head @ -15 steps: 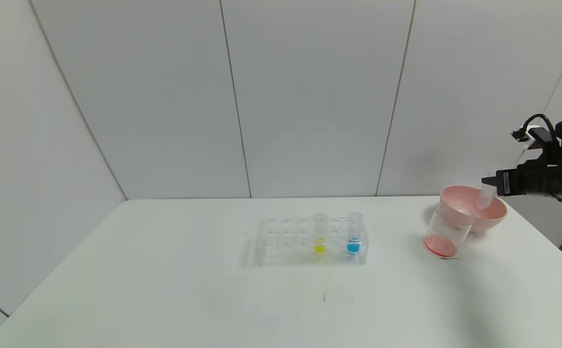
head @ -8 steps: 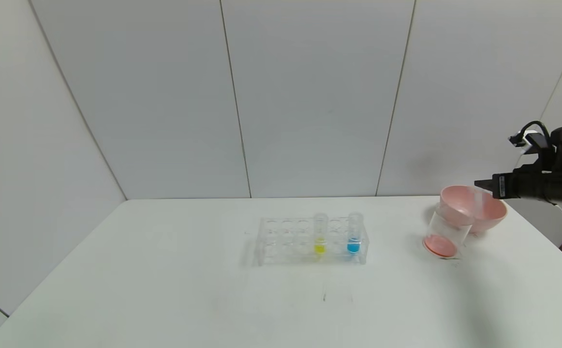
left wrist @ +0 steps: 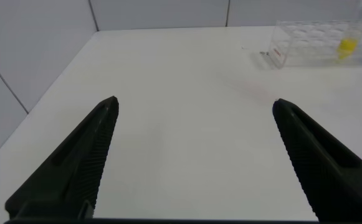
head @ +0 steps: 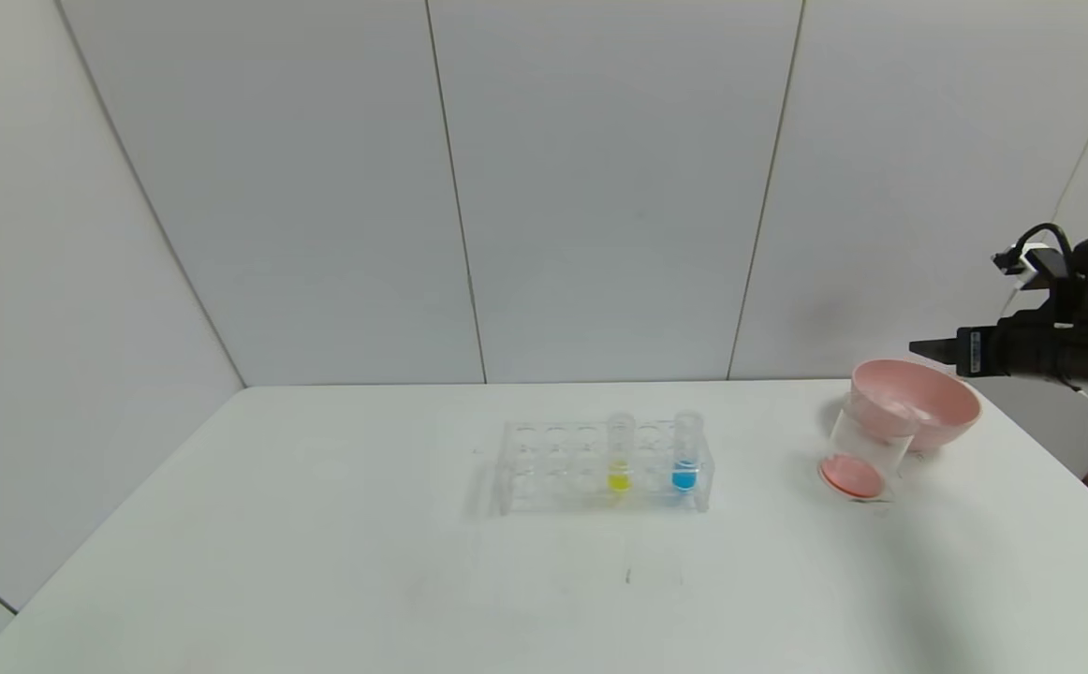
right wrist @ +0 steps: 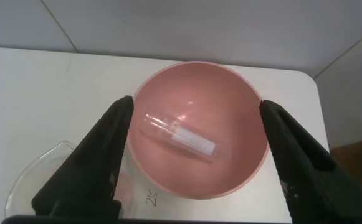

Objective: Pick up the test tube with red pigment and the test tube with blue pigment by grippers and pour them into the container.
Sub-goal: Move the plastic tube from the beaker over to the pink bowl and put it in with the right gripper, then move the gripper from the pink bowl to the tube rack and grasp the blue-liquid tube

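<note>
A white bench (head: 319, 524) fills the lower part of the head view, backed by pale grey wall panels (head: 600, 187) with thin dark seams; a clear tube rack (head: 600, 465) stands near its middle, and a pink bowl (head: 918, 401) and the container (head: 867, 449) stand close together toward its right edge.

The right gripper (head: 928, 347) reaches in level from the right, high above the bench, a white label (head: 976, 348) on its side and a black cable (head: 1040, 245) looping over the wrist; its tips hang just over the far rim of the bowl; in the right wrist view its fingers (right wrist: 93, 168) stand wide apart and bare, the bowl (right wrist: 230, 93) spanning the whole gap between them.

Straight below that gap, an emptied clear tube (right wrist: 179, 135) lies on its side on the bowl's floor, touching neither finger; beside one finger the rim of the container (right wrist: 37, 171) curves into view; in the head view the container stands by the bowl's near side, with orange-red liquid (head: 849, 476) across its base.

The test tube with blue pigment (head: 685, 453) stands upright at the rack's right end, well apart from the right gripper's fingers; a yellow-liquid tube (head: 620, 455) stands two holes away.

The left gripper (left wrist: 193, 109) hovers over bare bench, its fingers (left wrist: 81, 162) spread wide on nothing; the rack (left wrist: 311, 50) lies far beyond their tips.
</note>
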